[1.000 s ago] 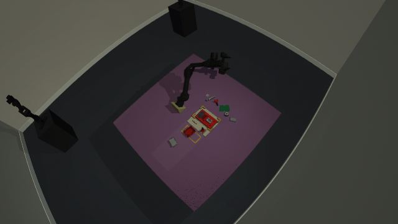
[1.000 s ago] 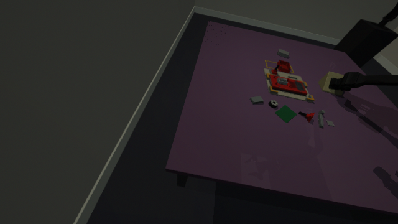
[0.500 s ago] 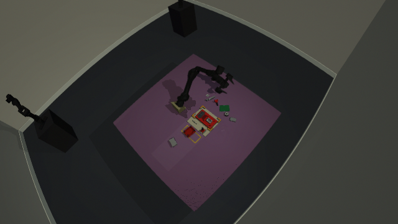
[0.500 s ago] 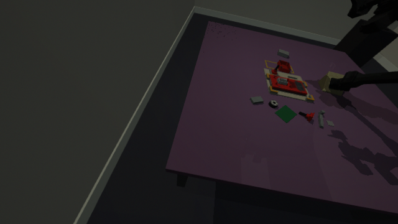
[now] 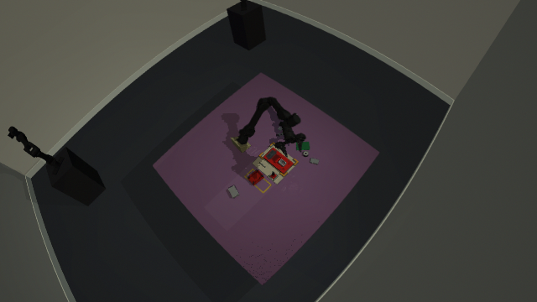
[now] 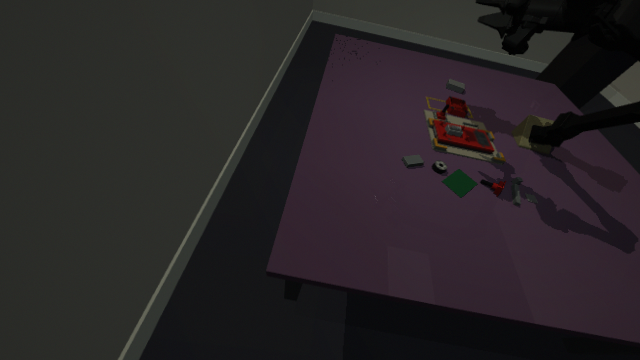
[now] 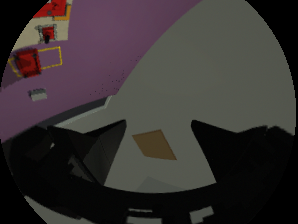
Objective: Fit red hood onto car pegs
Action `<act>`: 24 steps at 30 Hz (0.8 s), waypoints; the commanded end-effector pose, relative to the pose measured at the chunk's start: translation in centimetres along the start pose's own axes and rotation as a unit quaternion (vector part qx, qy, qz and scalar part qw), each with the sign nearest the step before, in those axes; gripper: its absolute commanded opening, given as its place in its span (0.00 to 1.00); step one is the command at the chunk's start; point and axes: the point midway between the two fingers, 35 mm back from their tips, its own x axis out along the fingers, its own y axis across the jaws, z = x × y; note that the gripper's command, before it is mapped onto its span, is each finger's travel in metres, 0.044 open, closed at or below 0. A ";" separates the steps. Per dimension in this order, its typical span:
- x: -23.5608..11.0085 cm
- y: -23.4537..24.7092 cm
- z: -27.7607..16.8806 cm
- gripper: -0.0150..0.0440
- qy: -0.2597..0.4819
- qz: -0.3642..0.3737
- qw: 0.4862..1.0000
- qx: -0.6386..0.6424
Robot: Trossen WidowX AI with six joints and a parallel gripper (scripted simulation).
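Observation:
The red car chassis (image 5: 277, 159) (image 6: 462, 137) (image 7: 55, 4) sits in its pale jig (image 5: 261, 164) (image 6: 472, 153) with the grey engine block (image 5: 282, 161) (image 6: 454, 131) on the deck. The pegs are too small to make out. The red hood (image 5: 254, 178) (image 6: 455, 106) (image 7: 27, 63) lies on the table just beyond the jig's end, at a yellow outlined square (image 5: 264, 187) (image 6: 433, 102) (image 7: 52, 56). My gripper (image 5: 281, 147) (image 6: 501, 32) (image 7: 158, 123) is open and empty. It hangs high above the table, far from the hood.
A grey block (image 5: 233, 191) (image 6: 455, 86) (image 7: 36, 94) lies past the hood. A green square (image 5: 303, 146) (image 6: 459, 183), a small ring (image 5: 305, 153) (image 6: 440, 166), another grey block (image 5: 314, 160) (image 6: 413, 160) and a small red part (image 6: 496, 187) lie beside the jig. The arm's base (image 5: 241, 143) (image 6: 537, 132) stands nearby.

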 end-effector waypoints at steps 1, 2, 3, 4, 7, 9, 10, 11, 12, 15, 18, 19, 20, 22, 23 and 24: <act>2.6 4.6 0.3 1.00 -0.030 0.071 0.997 0.007; 3.1 5.7 0.4 1.00 -0.039 0.086 0.995 0.007; 3.7 7.0 0.5 1.00 -0.051 0.106 0.993 0.007; 4.2 8.3 0.7 1.00 -0.063 0.125 0.990 0.008; 5.4 12.2 1.1 1.00 -0.101 0.181 0.978 0.014; 6.0 14.8 1.5 1.00 -0.128 0.215 0.968 0.021; 6.2 16.0 1.7 1.00 -0.141 0.232 0.962 0.025; 6.3 17.3 1.9 1.00 -0.155 0.248 0.956 0.030; 6.4 18.5 2.2 1.00 -0.167 0.264 0.949 0.042; 6.3 20.8 2.7 1.00 -0.190 0.296 0.934 0.067; 6.2 22.8 3.3 1.00 -0.214 0.323 0.918 0.085; 6.1 23.5 3.4 1.00 -0.222 0.331 0.913 0.091; 6.1 24.2 3.6 1.00 -0.231 0.340 0.907 0.096; 5.8 26.0 4.1 1.00 -0.256 0.361 0.890 0.108; 5.6 27.3 4.5 1.00 -0.276 0.376 0.877 0.118; 5.3 28.5 4.9 1.00 -0.296 0.389 0.863 0.128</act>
